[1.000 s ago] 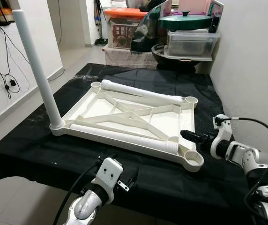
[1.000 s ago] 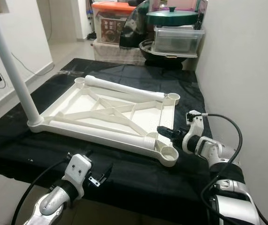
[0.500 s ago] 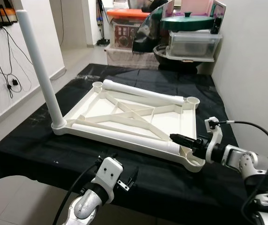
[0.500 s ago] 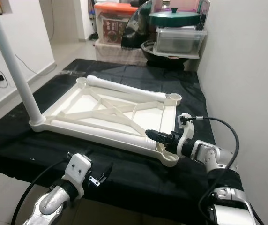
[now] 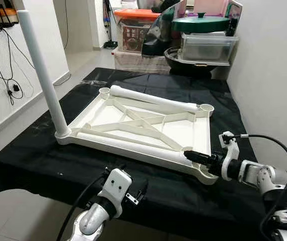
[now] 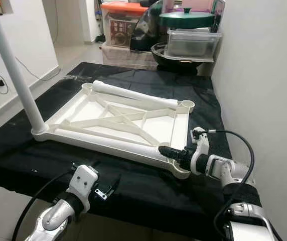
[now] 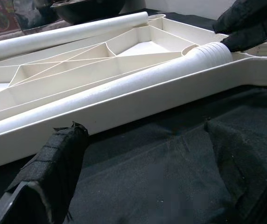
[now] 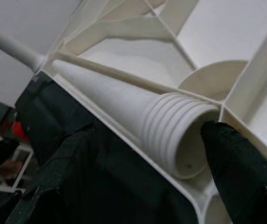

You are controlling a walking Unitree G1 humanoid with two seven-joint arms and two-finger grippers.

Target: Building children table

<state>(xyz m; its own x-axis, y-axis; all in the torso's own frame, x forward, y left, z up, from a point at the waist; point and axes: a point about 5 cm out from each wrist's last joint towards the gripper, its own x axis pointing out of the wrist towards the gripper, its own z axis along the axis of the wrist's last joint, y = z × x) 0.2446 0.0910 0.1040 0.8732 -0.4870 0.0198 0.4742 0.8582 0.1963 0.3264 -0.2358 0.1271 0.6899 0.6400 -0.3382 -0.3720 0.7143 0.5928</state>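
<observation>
Right fingers (image 8: 231,172) astride white ribbed leg (image 8: 171,130)

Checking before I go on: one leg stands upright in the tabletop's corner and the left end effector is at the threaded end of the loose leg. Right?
Not quite: it is the right end effector at the loose leg's threaded end, as the right wrist view shows. One upright leg does stand in the tabletop's corner.

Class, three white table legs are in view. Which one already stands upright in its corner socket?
The leg at the tabletop's near-left corner. It stands upright in its socket, while the other two lie flat inside the upturned tabletop.
</observation>
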